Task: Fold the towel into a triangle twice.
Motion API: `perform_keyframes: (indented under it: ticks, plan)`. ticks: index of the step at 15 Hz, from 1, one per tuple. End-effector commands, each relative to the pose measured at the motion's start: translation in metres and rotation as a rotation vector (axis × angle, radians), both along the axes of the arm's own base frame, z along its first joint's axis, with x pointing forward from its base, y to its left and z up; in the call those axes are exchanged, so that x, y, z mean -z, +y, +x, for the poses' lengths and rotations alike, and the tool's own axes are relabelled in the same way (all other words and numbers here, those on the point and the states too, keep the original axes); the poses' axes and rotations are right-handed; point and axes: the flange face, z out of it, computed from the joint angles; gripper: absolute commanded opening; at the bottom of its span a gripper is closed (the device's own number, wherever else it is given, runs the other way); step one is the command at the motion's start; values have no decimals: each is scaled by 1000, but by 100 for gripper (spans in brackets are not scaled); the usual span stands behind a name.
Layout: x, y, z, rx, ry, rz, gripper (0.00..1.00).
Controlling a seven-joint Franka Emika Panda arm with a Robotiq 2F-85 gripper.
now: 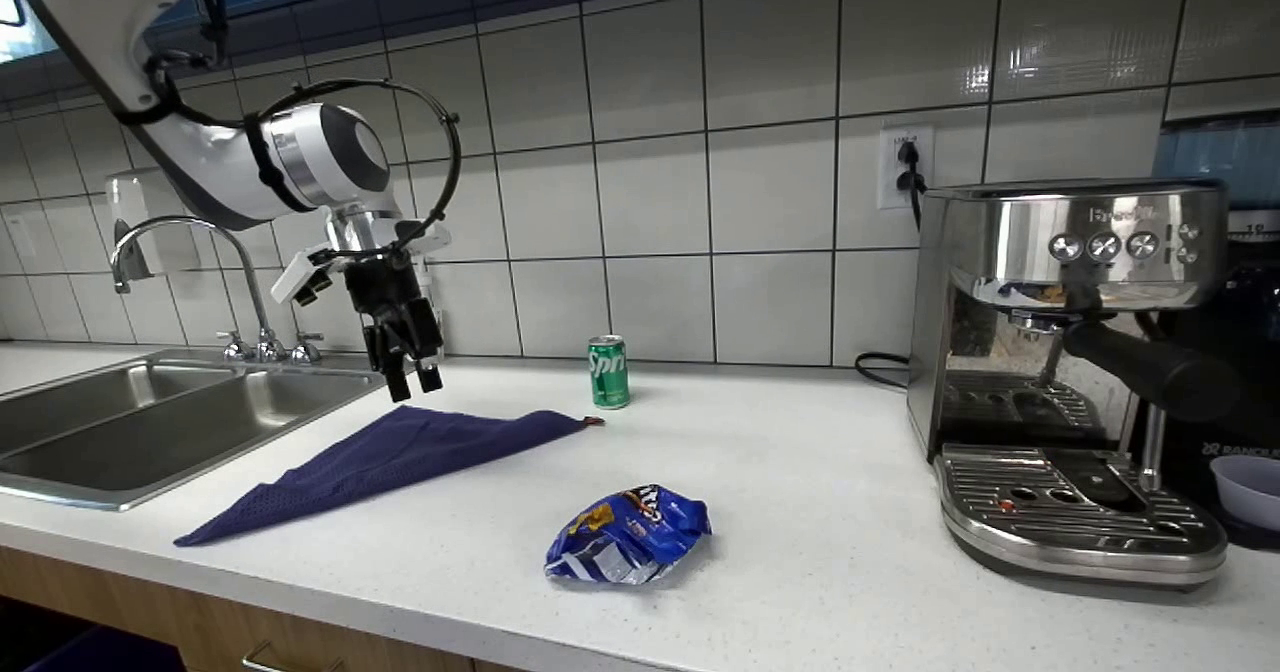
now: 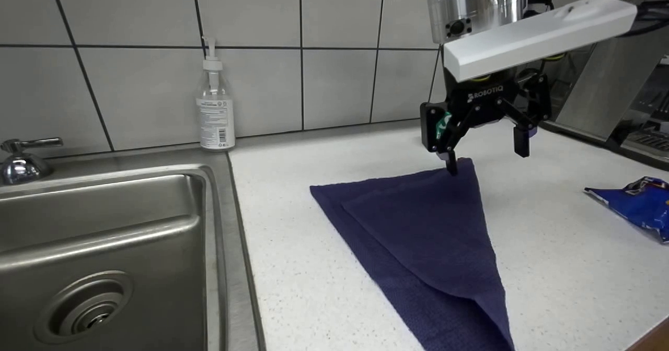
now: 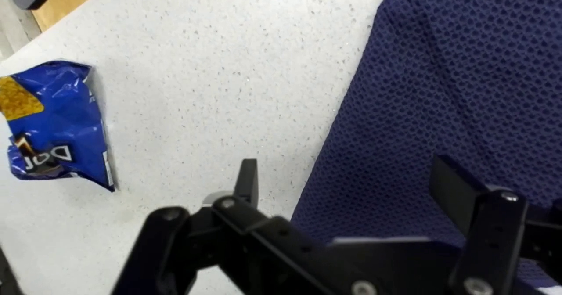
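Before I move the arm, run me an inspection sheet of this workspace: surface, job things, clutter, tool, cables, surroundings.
Surface: white speckled counter.
Job's things: dark navy towel, folded over and roughly triangular; the edges of its layers do not line up.
Clutter: blue snack packet, green Sprite can, pump bottle.
Gripper: tool open; the wrist view shows one edge of the towel running between its fingers.
Held in the tool: nothing seen.
Cables: arm cable looped by the wrist; black power cord at the wall outlet.
Surroundings: steel sink, coffee machine, tiled wall.
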Motion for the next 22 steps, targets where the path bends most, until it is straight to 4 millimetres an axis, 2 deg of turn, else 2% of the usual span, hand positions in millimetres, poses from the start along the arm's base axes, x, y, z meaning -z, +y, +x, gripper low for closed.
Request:
perform_keyframes:
  ticks: [1, 12, 18, 22]
  plan:
    - [7, -11, 20, 140, -13, 19, 100]
    - [33, -66, 80, 416, -48, 31, 100]
    - [41, -114, 105, 522, -79, 18, 100]
    - [53, -135, 117, 571, -90, 6, 100]
